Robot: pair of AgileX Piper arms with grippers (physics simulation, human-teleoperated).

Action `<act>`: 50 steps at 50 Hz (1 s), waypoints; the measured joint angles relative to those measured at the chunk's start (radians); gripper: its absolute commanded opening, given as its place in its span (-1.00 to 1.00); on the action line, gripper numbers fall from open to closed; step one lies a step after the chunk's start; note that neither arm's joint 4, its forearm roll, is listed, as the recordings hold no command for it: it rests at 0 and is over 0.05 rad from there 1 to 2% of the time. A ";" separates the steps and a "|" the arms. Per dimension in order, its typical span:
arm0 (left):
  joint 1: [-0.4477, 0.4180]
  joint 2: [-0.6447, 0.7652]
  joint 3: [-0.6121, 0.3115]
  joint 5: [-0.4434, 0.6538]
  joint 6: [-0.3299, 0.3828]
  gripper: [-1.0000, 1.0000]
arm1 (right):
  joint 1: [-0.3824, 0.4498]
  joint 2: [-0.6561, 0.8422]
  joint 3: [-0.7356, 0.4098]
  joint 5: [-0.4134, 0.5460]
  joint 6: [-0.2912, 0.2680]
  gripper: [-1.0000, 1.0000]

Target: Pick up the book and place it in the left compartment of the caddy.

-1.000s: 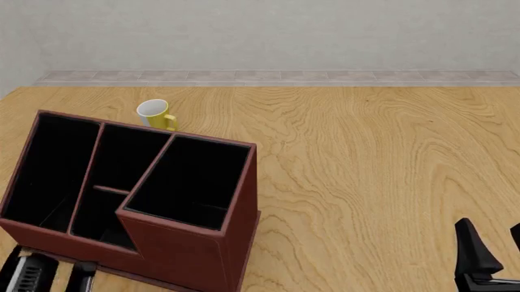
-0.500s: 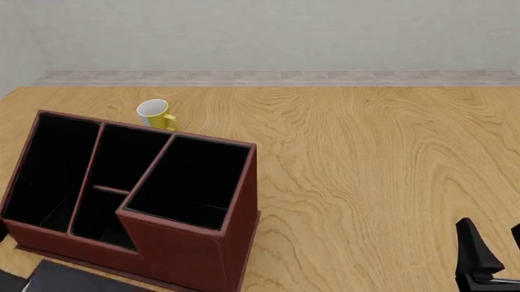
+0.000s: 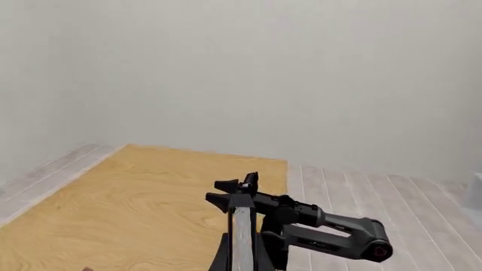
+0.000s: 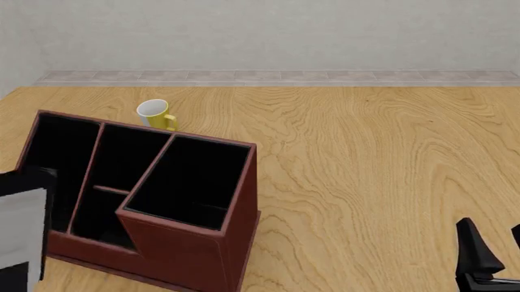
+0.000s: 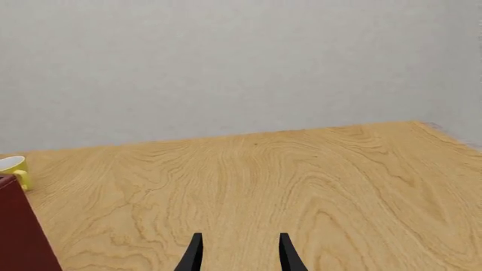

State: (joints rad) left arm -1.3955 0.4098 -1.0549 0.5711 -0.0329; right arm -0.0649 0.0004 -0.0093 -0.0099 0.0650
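Observation:
The book [image 4: 23, 228] hangs at the front view's left edge, white page edges facing the camera and a black cover on top, overlapping the near end of the left compartment [image 4: 61, 149] of the reddish-brown caddy [image 4: 191, 255]. In the left wrist view the book's white edge [image 3: 241, 240] runs upright between dark sides, with my left gripper [image 3: 242, 264] shut on it. The left gripper itself is hidden in the front view. My right gripper [image 4: 495, 250] stands open and empty at the near right, far from the caddy; its fingers [image 5: 194, 255] are spread apart.
A yellow mug [image 4: 154, 114] stands just behind the caddy; it also shows as the mug [image 5: 11, 166] beside the caddy wall [image 5: 22, 231]. The right arm [image 3: 331, 231] crosses the left wrist view. Bare wooden table [image 4: 374, 164] lies right of the caddy.
The book has risen from the table's near left edge, where only a dark sliver showed, and now hangs higher, overlapping the caddy's left end. The right gripper has stayed put.

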 measured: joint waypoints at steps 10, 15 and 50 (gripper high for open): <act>0.171 -0.077 -0.055 0.037 0.057 -1.00 | 0.002 0.000 0.001 -0.001 0.001 1.00; 0.295 -0.118 -0.081 0.063 0.068 -1.00 | 0.003 0.000 0.001 0.000 0.001 1.00; 0.942 -0.134 -0.018 0.164 0.190 -1.00 | 0.011 0.000 0.003 0.002 0.003 1.00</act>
State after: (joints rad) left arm -0.4536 0.2759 -1.0730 0.7352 0.1570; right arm -0.0542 0.0007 -0.0061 -0.0083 0.0680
